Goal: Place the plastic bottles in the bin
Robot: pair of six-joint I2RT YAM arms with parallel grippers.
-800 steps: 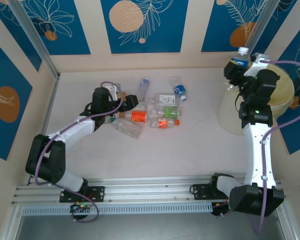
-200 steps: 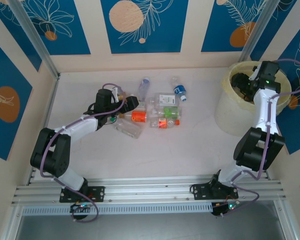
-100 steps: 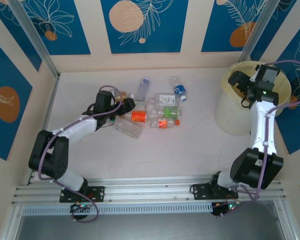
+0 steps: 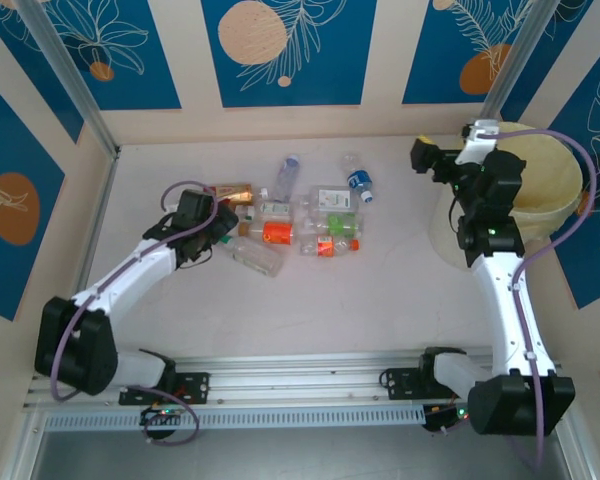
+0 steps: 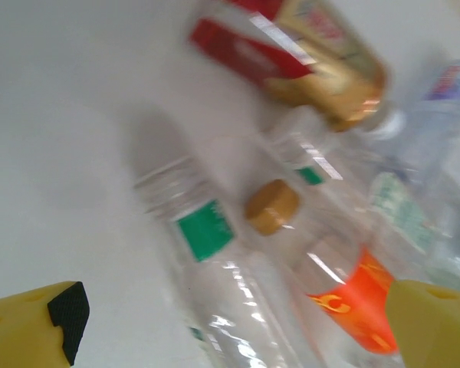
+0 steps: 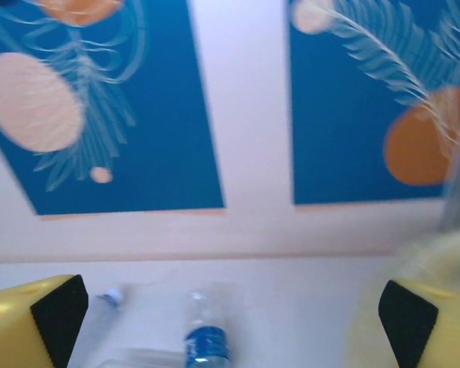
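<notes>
Our left gripper (image 4: pixel 223 224) hangs low over the table (image 4: pixel 380 290) with its jaws spread wide and nothing between them. Just ahead of it lie the plastic bottles (image 4: pixel 305 215), all on their sides in a loose pile. From the left wrist we see the yellow fingers (image 5: pixel 38 322) far apart, and between them a clear bottle with a green label (image 5: pixel 207 230). Just beyond that is a gold cap (image 5: pixel 271 207), and further on a red and gold bottle (image 5: pixel 314 46). An orange-labelled bottle (image 5: pixel 353 299) lies towards the right finger.

We see the right gripper (image 4: pixel 435 163) raised above the table, also wide open and holding nothing. The bin (image 4: pixel 455 235) stands just to its right, with the arm reaching up across its near wall. From the right wrist, a blue-labelled bottle (image 6: pixel 207 341) lies on the table ahead and below, between the fingers (image 6: pixel 54 314). A blurred pale yellow edge that we take for the bin sits at the right.
</notes>
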